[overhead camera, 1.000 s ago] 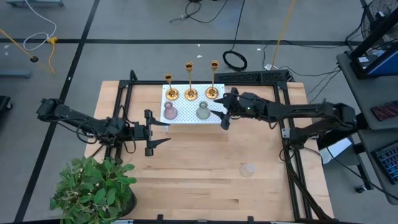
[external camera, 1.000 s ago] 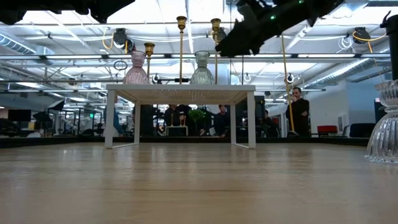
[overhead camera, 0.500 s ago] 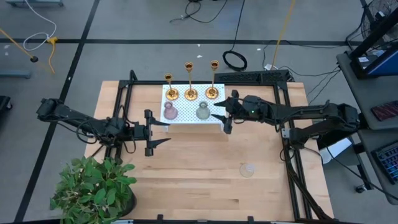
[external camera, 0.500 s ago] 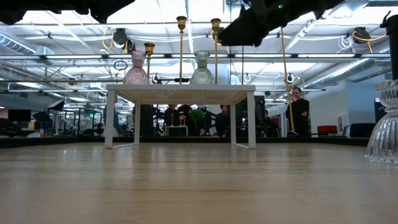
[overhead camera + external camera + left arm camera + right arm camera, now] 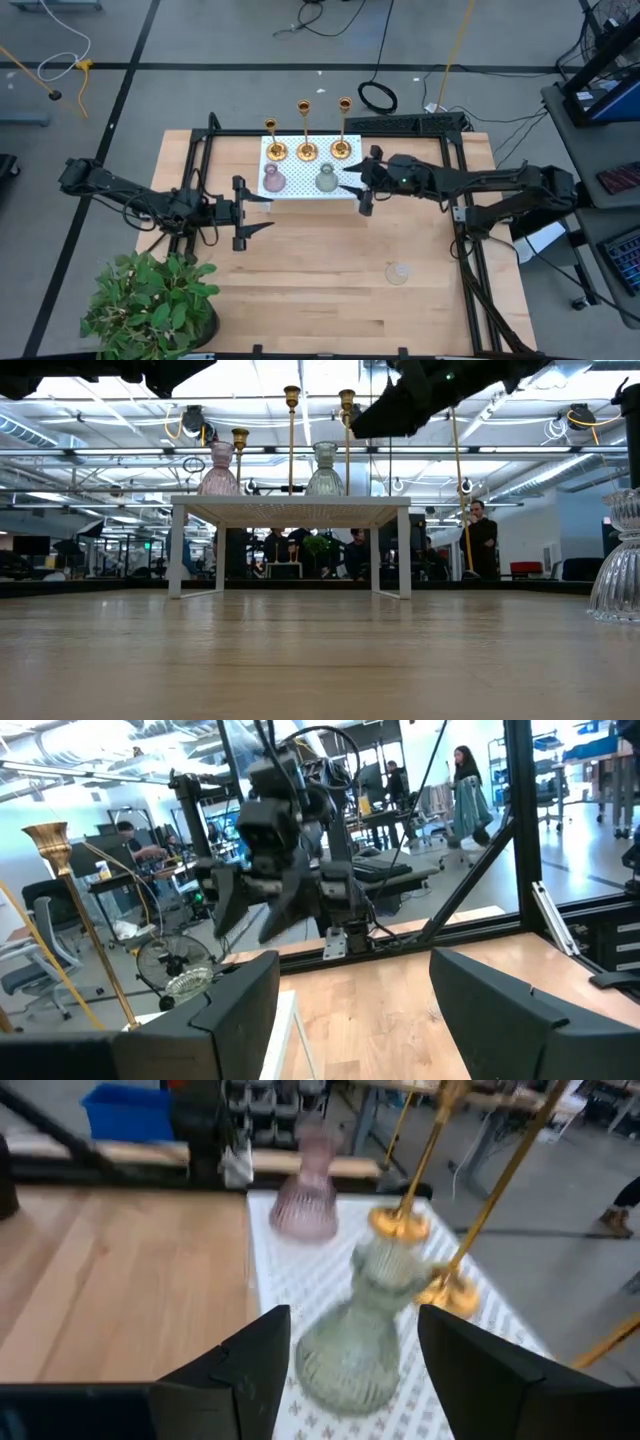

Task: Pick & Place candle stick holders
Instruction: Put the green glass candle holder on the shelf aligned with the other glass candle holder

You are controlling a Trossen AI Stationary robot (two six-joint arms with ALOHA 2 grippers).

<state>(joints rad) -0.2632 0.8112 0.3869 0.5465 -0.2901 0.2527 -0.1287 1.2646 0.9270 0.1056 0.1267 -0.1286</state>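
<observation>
Candle stick holders are sitting on a white perforated platform (image 5: 300,178) at twelve o'clock on the wooden table (image 5: 320,280): three shiny gold holders (image 5: 304,150) with thin stems along the far row, a pink ribbed glass holder (image 5: 272,181) and a greenish ribbed glass holder (image 5: 325,180) in front. One clear glass holder (image 5: 398,272) is standing apart at five o'clock. The right gripper (image 5: 358,184) is hovering at the platform's three o'clock edge, fingers spread, holding nothing. The left gripper (image 5: 248,212) is waiting at nine o'clock, fingers spread and empty.
</observation>
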